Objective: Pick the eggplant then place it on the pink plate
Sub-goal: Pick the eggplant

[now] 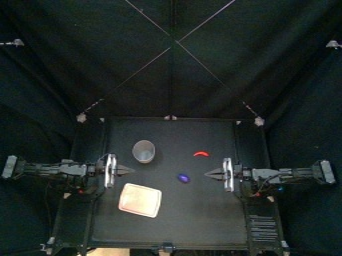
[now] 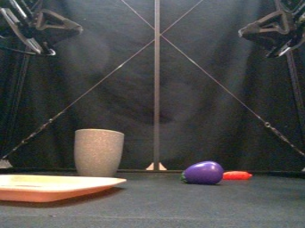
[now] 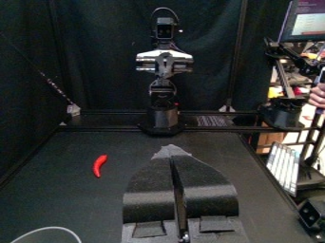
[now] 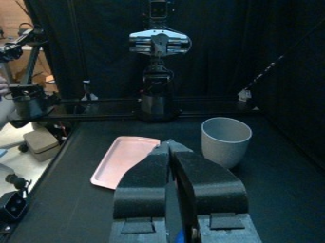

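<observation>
Step in hand: the very start of the pick, as I judge it. Nothing is held and neither arm is over the eggplant.

Eggplant [image 1: 185,178]: purple, lying on its side near the middle of the desk [image 1: 201,225], slightly toward the right edge. It is free on all sides.

Pink plate [image 1: 140,199]: flat and empty, in the front-left part of the desk, near the eggplant but not touching it.

Left tool [image 3: 174,152]: jaws pressed together with nothing between them, waiting at the left edge.

Right tool [image 4: 174,147]: jaws likewise closed on nothing, waiting at the right edge. It seems slightly nearer the eggplant than the other one.

Other things: a grey cup [image 1: 144,151] stands upright toward the back edge, left of the middle. A small red pepper [image 1: 202,154] lies behind the eggplant. From the front it seems to touch the eggplant, but from above the two lie clearly apart.

Next move calls for: one arm, likely the right, to spread its jaws, travel in over the eggplant and come down across its rounded body.

Care: the eggplant looks smooth and rounded, so an off-centre pinch could squirt it toward the plate or the pepper.

After that: a lift and a short carry toward the front-left corner, releasing low over the plate.
</observation>
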`<state>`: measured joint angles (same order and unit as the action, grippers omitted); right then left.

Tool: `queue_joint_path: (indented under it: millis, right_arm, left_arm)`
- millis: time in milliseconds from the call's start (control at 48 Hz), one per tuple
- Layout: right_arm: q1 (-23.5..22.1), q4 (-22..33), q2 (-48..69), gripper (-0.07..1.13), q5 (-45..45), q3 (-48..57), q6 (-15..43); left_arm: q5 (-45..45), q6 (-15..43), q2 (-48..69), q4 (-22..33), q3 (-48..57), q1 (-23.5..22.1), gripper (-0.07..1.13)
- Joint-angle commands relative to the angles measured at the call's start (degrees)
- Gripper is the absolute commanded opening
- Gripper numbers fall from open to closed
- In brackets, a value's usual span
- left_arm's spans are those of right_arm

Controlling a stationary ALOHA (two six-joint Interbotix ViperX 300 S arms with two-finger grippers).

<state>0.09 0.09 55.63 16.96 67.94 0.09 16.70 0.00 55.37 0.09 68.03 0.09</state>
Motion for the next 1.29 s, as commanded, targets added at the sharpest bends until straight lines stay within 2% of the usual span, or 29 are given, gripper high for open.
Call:
queue_joint_path:
  millis: [21,167,354,479,562,875,1292]
  right_arm:
    - [-0.26,0.0,-2.11,0.01,0.18,-1.49,0.0]
    - [-0.09,-0.53,-7.56,0.02,0.0,-3.08,0.18]
    - [-0.62,-3.16,-21.71,0.05,-0.53,-5.01,1.41]
    - [-2.11,-5.63,-29.71,0.13,-0.7,-7.12,1.49]
    - [-3.16,-6.68,-33.49,0.29,-1.05,-8.7,1.41]
    - [-4.39,-8.26,-43.51,1.05,-1.76,-11.95,1.49]
    - [-6.42,-8.88,-53.61,1.03,-5.8,-16.0,1.49]
  left_arm:
    - [0.62,0.09,-0.18,0.0,0.35,2.02,-0.06]
    - [0.62,0.09,-0.18,0.0,0.44,2.99,-0.03]
    - [0.62,0.09,-0.09,-0.09,0.7,2.99,-0.02]
    - [0.53,0.09,-0.09,0.0,0.79,2.9,-0.02]
    - [0.62,0.09,-0.09,-0.09,0.79,2.99,-0.02]
    - [0.62,0.09,0.0,-0.09,0.79,3.08,-0.02]
    - [0.44,0.09,0.0,-0.18,0.79,2.99,-0.02]
